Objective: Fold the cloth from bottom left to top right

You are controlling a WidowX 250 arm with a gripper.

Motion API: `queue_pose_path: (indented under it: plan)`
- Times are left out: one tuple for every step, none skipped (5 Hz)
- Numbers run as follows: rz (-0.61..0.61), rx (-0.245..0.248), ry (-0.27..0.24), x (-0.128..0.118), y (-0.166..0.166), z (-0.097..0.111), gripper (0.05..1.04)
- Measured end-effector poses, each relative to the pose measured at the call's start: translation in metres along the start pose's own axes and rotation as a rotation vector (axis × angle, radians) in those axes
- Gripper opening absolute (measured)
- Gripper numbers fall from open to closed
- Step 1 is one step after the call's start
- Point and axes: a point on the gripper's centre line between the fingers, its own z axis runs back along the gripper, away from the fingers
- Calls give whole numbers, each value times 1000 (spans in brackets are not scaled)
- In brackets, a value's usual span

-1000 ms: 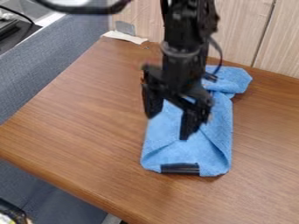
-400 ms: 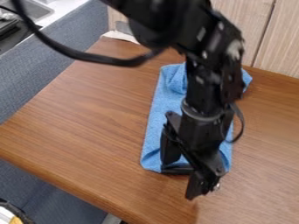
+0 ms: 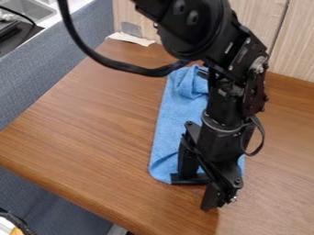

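Blue cloth (image 3: 160, 142) lay on the worktop (image 3: 92, 137), extending from upper centre to lower centre of the frame. End effector (image 3: 197, 193) was at its lower edge, fingers spread apart.

Black gripper (image 3: 199, 187) hangs at near end of blue cloth (image 3: 164, 149), fingers apart; black strip (image 3: 180, 180) at cloth's edge; cloth lies on wooden table (image 3: 92, 133).
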Motion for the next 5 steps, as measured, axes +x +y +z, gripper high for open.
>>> queue_pose_path:
  plan:
    - [19, 17, 4, 1, 5, -1, 663]
    - [26, 21, -3, 1, 9, -1, 366]
    - [26, 33, 0, 2, 9, 0, 177]
    - [21, 34, 4, 2, 9, 0, 80]
    - [1, 33, 14, 3, 6, 4, 63]
